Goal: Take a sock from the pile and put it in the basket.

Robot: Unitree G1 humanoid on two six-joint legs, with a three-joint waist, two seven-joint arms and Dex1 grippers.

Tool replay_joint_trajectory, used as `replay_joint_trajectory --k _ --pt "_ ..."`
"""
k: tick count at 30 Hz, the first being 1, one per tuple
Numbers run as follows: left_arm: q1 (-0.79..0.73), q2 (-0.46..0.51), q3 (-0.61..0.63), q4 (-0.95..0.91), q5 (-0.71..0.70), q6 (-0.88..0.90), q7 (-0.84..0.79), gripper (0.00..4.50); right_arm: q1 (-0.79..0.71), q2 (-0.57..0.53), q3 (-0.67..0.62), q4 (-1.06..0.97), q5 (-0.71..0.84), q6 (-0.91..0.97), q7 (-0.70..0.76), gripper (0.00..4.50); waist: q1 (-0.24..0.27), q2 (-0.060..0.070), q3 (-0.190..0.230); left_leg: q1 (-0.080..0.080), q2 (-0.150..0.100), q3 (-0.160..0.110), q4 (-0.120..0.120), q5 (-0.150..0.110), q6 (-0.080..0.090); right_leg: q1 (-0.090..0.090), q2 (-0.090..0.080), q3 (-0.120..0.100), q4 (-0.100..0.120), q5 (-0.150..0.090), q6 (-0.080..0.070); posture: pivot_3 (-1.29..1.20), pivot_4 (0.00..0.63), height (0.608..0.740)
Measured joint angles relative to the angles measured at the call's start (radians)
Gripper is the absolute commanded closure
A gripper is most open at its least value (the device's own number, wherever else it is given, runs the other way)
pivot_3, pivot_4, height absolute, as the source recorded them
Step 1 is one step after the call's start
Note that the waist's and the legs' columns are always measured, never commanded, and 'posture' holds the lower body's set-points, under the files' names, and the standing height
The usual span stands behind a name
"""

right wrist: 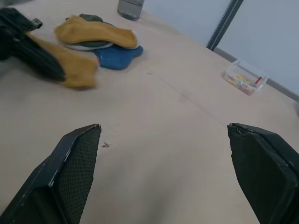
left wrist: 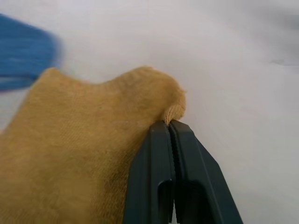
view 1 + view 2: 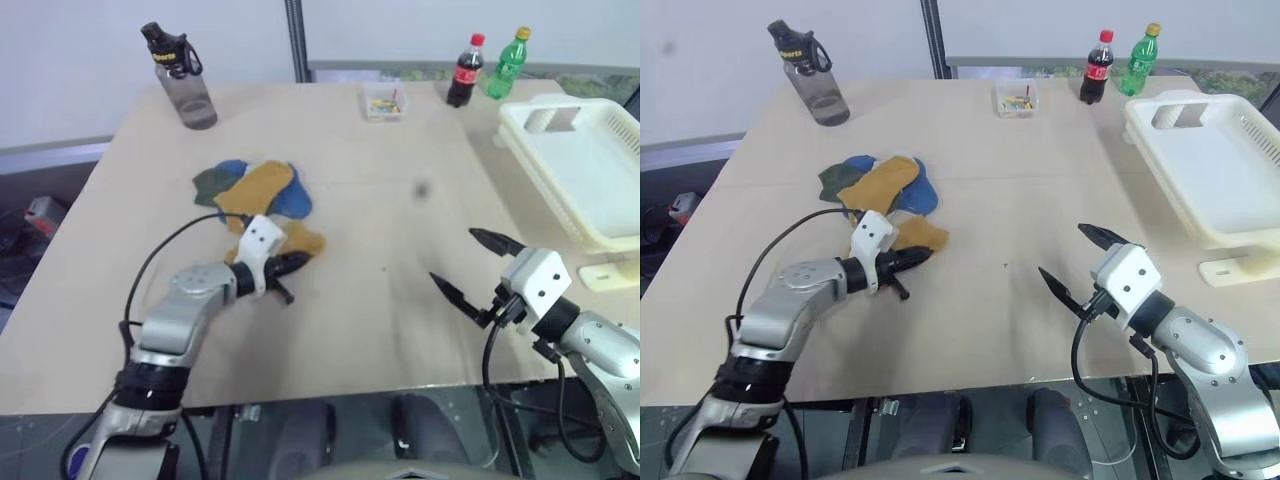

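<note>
Sock [image 2: 88, 154] in mustard yellow is sitting pinched by its edge in the left claw [image 3: 287, 266], fingers pressed flat together on a fold of the knit, as the left wrist view is showing. It is lying at the near edge of the pile [image 3: 250, 190] on the table [image 3: 380, 300], trailing back from the fingertips toward the heap; whether it is lifted clear of the table I cannot tell. The pile is showing another mustard sock, a blue one and a dark green one, overlapping.

Key relation: the basket [image 3: 540, 140] is lying well apart from the left claw, across the table at the robot's right, its long axis running from the near right edge away toward the far side. The carry is going to be a long sideways crossing to the right. The right claw [image 3: 468, 268] is hanging much nearer the basket, fingers spread wide, holding nothing, pointing in over bare table between pile and basket. Judging from that, a handover or a long left-arm reach would both be possible.

Writing: the grey water bottle [image 3: 185, 80] is carrying pale lettering on its dark cap band, too small to read. The cola bottle [image 3: 463, 75] has a red label, script not legible. The green bottle [image 3: 507, 65] and the small clear box [image 3: 384, 102] are showing no readable text.
</note>
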Motion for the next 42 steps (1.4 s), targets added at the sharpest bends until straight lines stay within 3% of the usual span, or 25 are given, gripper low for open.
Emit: replay_joint_trajectory --k 5,12,17,18,20,24,29,35,39,41,42 --pt "-0.009 0.006 -0.031 -0.088 -0.105 0.091 -0.064 4.42 0.003 0.001 0.002 0.000 0.000 0.001 -0.003 0.00 0.005 0.000 0.000 0.000 -0.001 0.000 0.000 0.000 0.000 0.001 0.000 0.000 0.000 0.000 0.000 0.00 0.150 0.740" --pt "-0.223 -0.272 -0.305 0.084 -0.005 0.041 -0.032 4.42 0.058 -0.002 -0.009 -0.023 0.009 0.076 -0.021 0.00 0.020 -0.001 0.000 -0.001 -0.004 0.000 0.002 0.000 0.000 0.001 0.001 0.000 -0.001 0.001 0.002 0.00 0.150 0.740" --pt "-0.320 -0.330 -0.380 0.255 0.076 -0.097 -0.086 4.42 0.111 -0.003 -0.041 -0.079 0.053 0.194 -0.052 0.00 0.011 -0.001 0.000 0.000 -0.003 0.000 0.001 0.000 0.000 0.000 0.003 0.001 0.000 0.001 0.001 0.00 0.150 0.740" --pt "-0.320 -0.332 -0.390 0.273 0.086 -0.120 -0.107 4.03 0.114 -0.003 -0.042 -0.096 0.054 0.224 -0.068 0.00 0.008 -0.001 0.000 -0.001 -0.003 0.000 0.001 0.000 0.000 0.000 0.003 0.001 0.000 0.000 0.000 0.00 0.150 0.740" --pt "-0.318 -0.321 -0.398 0.277 0.088 -0.140 -0.147 3.56 0.114 -0.004 -0.041 -0.114 0.055 0.264 -0.086 0.00 0.006 -0.001 0.000 -0.001 -0.003 0.000 0.001 0.000 0.000 0.000 0.003 0.001 -0.001 0.000 0.000 0.00 0.150 0.740" --pt "-0.284 -0.259 -0.362 0.241 0.066 -0.153 -0.193 2.05 0.071 0.002 -0.039 -0.116 0.096 0.349 -0.105 0.00 -0.004 -0.001 0.000 -0.001 -0.002 0.000 0.001 0.000 0.000 0.000 0.003 0.001 0.000 0.000 0.000 0.00 0.150 0.740" --pt "-0.187 -0.100 -0.208 0.054 -0.049 -0.055 -0.231 2.05 -0.049 0.017 -0.013 -0.098 0.147 0.461 -0.130 0.00 -0.005 -0.001 0.000 -0.001 0.001 0.000 0.001 0.000 0.000 -0.002 0.002 0.001 0.001 0.000 0.000 0.00 0.150 0.740" --pt "-0.095 -0.073 -0.100 0.026 -0.039 -0.004 -0.080 2.05 -0.154 0.046 0.112 0.089 0.107 0.473 -0.150 0.00 0.006 -0.001 0.000 -0.003 -0.002 -0.001 0.001 0.000 0.000 -0.002 0.001 0.000 0.000 0.001 0.002 0.00 0.150 0.740" --pt "-0.079 -0.079 -0.111 0.113 0.068 -0.060 0.013 2.00 -0.170 0.056 0.188 0.204 0.067 0.447 -0.142 1.25 0.002 -0.001 0.001 -0.003 -0.003 -0.001 0.001 0.000 0.000 -0.002 0.001 0.000 -0.001 0.002 0.003 0.00 0.150 0.740" --pt "-0.081 -0.094 -0.121 0.119 0.083 -0.076 0.030 2.57 -0.171 0.056 0.197 0.224 0.056 0.430 -0.139 2.27 0.004 -0.001 0.000 -0.003 -0.003 -0.001 0.001 0.000 0.000 -0.002 0.001 -0.001 -0.001 0.002 0.004 0.00 0.150 0.740" --pt "-0.086 -0.113 -0.127 0.132 0.099 -0.090 0.049 2.74 -0.174 0.057 0.205 0.236 0.049 0.410 -0.135 2.54 0.006 -0.001 0.000 -0.002 -0.003 -0.001 0.001 0.000 0.000 -0.001 0.000 0.000 -0.001 0.002 0.004 0.00 0.150 0.740"
